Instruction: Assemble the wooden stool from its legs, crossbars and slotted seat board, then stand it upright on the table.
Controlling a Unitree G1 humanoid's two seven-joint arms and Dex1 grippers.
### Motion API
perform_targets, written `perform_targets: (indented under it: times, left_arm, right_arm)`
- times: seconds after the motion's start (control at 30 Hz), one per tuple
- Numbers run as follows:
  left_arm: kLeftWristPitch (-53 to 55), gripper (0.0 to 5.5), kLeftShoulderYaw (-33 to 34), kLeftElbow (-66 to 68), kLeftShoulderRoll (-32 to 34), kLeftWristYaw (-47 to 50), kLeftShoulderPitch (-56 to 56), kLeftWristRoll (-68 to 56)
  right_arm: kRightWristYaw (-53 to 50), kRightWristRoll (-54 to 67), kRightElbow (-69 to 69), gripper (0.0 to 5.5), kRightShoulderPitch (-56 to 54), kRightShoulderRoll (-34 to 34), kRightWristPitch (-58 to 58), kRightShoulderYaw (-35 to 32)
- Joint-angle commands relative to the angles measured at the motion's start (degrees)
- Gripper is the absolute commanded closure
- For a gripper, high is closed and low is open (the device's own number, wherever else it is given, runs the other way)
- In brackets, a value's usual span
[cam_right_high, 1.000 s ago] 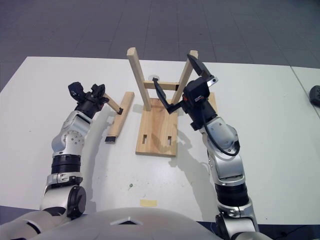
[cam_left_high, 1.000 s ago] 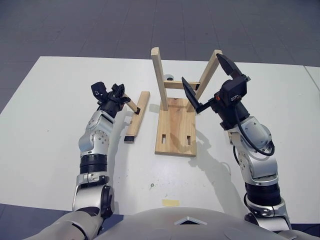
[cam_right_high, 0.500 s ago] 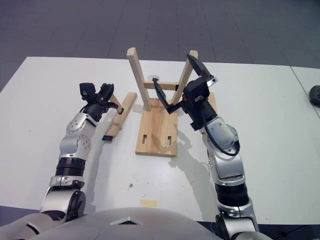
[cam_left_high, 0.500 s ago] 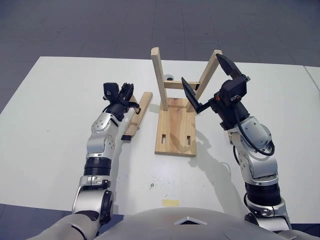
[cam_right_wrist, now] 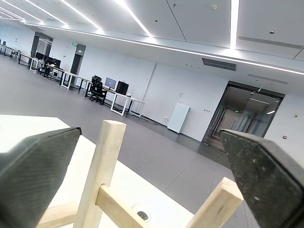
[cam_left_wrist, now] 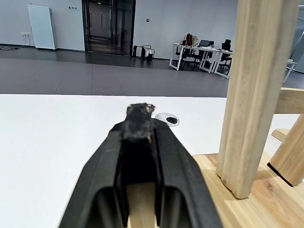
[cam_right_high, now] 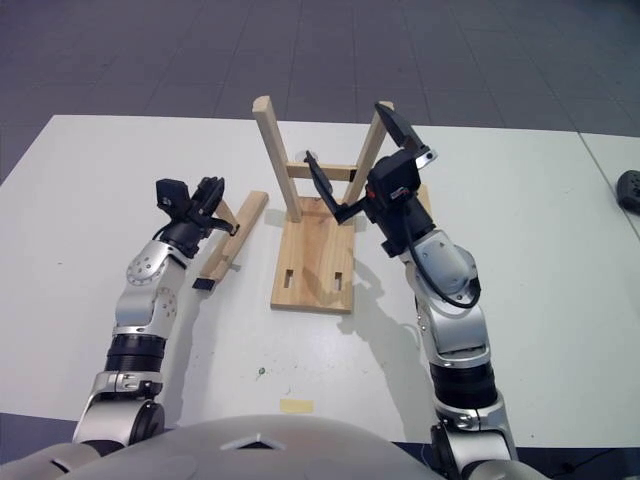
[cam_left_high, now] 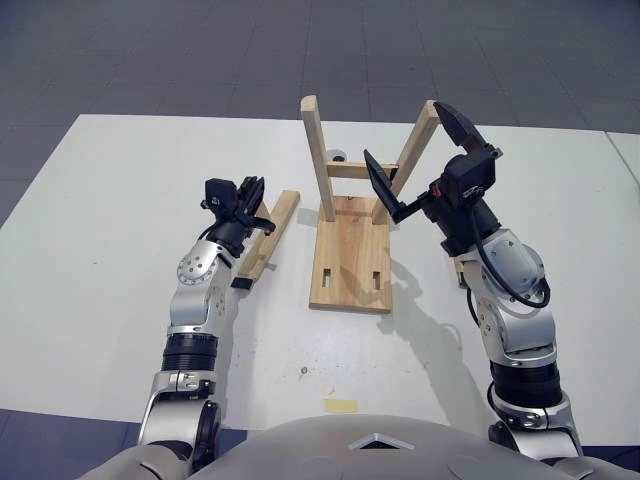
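Observation:
The slotted seat board (cam_left_high: 350, 265) lies flat on the white table (cam_left_high: 100, 250). Two legs (cam_left_high: 318, 160) (cam_left_high: 412, 160) stand upright in its far end, joined by a crossbar (cam_left_high: 352, 170). My right gripper (cam_left_high: 402, 131) is open, its fingers (cam_right_wrist: 33, 161) above and short of the upright legs without touching them. Left of the board is a loose leg piece (cam_left_high: 268, 238) with a dark near end. My left gripper (cam_left_high: 252, 205) is shut on a dark-tipped wooden stub (cam_left_wrist: 137, 116) of that piece.
A round cable port (cam_left_high: 338, 155) sits in the table behind the legs. A yellow tape strip (cam_left_high: 340, 405) lies near the front edge. A dark object (cam_right_high: 630, 190) rests at the far right. Bare table spreads left and right of the board.
My left gripper has moved right toward the seat board with the loose leg piece, whose near end has swung left. The right arm and the upright legs have stayed put.

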Motion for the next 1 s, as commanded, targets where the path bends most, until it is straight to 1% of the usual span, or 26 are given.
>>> perform_targets:
  times: [0.03, 0.17, 0.47, 0.5, 0.53, 0.7, 0.9, 1.0]
  left_arm:
    - [4.6, 4.7, 0.8, 0.7, -0.5, 1.1, 1.2, -0.6]
    - [6.3, 4.23, 2.3, -1.4, -0.1, 1.7, -1.3, -1.8]
    - [11.2, 2.63, 4.5, -8.0, 0.9, 3.3, -9.6, -4.0]
    - [11.8, 2.57, 4.7, -8.6, 0.8, 3.5, -10.4, -4.4]
    - [12.6, 2.34, 4.9, -9.2, 0.7, 3.7, -11.1, -5.0]
    - [14.9, 1.62, 4.4, -11.4, 0.5, 4.2, -14.8, -5.8]
    - [15.0, 0.61, 3.4, -10.1, 0.9, 3.1, -17.8, -5.3]
    - [13.8, 0.11, 3.0, -5.9, 0.7, 1.8, -17.2, -4.5]
  right_arm:
    - [0.1, -0.2, 0.5, 0.1, -0.9, 0.0, -0.5, -0.2]
    - [0.2, -0.4, 0.9, 0.1, -1.0, 0.0, -0.8, -0.1]
    - [0.1, -0.7, 1.7, 0.1, -1.2, 0.2, -1.5, 0.3]
    - [0.1, -0.8, 1.7, 0.1, -1.2, 0.3, -1.6, 0.4]
    - [0.0, -0.8, 1.7, 0.1, -1.2, 0.4, -1.6, 0.5]
    - [0.0, -0.9, 1.8, 0.1, -1.3, 0.5, -1.6, 0.6]
    - [0.1, -0.9, 2.0, 0.1, -1.7, 0.6, -1.5, 0.6]
    - [-0.2, -0.2, 1.9, 0.1, -1.5, 1.0, -1.0, 0.3]
